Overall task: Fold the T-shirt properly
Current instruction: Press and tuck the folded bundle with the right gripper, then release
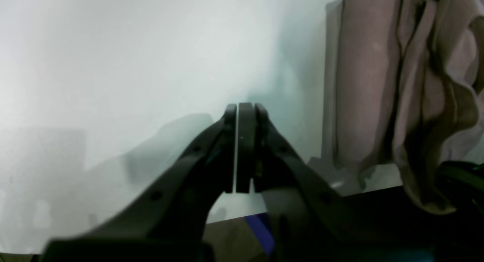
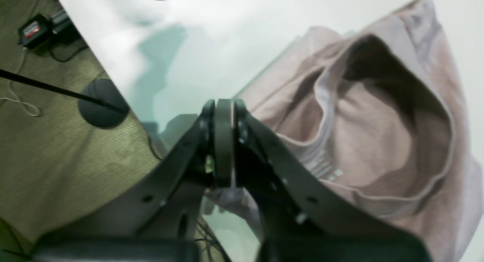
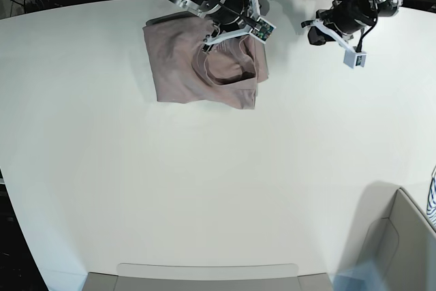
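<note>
The mauve-pink T-shirt (image 3: 184, 66) lies partly folded and wrinkled at the table's far edge, its neck opening (image 3: 228, 69) facing up. In the right wrist view the T-shirt (image 2: 378, 141) fills the right side, with a pale print inside the neck (image 2: 323, 167). My right gripper (image 2: 223, 103) is shut just left of the collar, with some fabric showing under it; in the base view it (image 3: 210, 33) hovers over the shirt's far edge. My left gripper (image 1: 242, 107) is shut and empty over bare table, left of the T-shirt (image 1: 378, 84); the base view shows it (image 3: 315, 32) well right of the shirt.
A grey bin (image 3: 395, 250) stands at the near right corner, with a blue-and-white striped cloth (image 3: 432, 199) at the right edge. A grey tray (image 3: 204, 277) sits at the near edge. Cables lie behind the table. Carpet floor and a black round base (image 2: 102, 107) show beyond the table's edge.
</note>
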Robot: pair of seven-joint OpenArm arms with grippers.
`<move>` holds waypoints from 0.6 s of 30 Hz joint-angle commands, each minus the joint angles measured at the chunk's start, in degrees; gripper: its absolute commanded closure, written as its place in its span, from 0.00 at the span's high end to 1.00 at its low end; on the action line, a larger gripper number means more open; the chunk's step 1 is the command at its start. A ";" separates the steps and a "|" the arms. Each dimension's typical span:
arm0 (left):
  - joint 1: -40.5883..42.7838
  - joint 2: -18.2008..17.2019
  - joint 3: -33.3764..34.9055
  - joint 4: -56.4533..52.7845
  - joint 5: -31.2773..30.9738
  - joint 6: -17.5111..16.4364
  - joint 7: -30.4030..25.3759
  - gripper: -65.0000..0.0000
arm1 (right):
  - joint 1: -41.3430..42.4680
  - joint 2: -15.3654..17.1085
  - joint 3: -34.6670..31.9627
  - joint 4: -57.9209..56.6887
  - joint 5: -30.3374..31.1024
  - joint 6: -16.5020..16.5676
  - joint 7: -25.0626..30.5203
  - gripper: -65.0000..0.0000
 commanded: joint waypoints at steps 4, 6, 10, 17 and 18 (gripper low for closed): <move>0.19 -0.41 -0.24 0.80 -0.67 -0.14 -0.77 0.01 | 0.08 -1.49 -1.62 1.09 -2.17 -0.68 1.12 0.00; 0.19 -0.41 -0.24 0.80 -0.67 -0.14 -0.77 0.01 | 0.08 -1.49 -1.62 1.18 -2.08 -0.68 1.12 0.06; 0.19 -0.41 -0.15 0.80 -0.67 -0.14 -0.77 0.01 | -0.19 -1.49 -2.15 1.00 -1.82 -0.42 1.12 0.27; 0.19 -0.41 -0.50 0.80 -0.67 -0.14 -0.86 0.01 | 1.05 -1.49 -1.71 1.27 -1.91 -0.33 1.56 0.40; 0.19 -0.41 -0.50 0.80 -0.67 -0.14 -0.86 0.01 | 1.84 -1.49 -1.45 1.53 -2.17 -0.42 1.56 0.40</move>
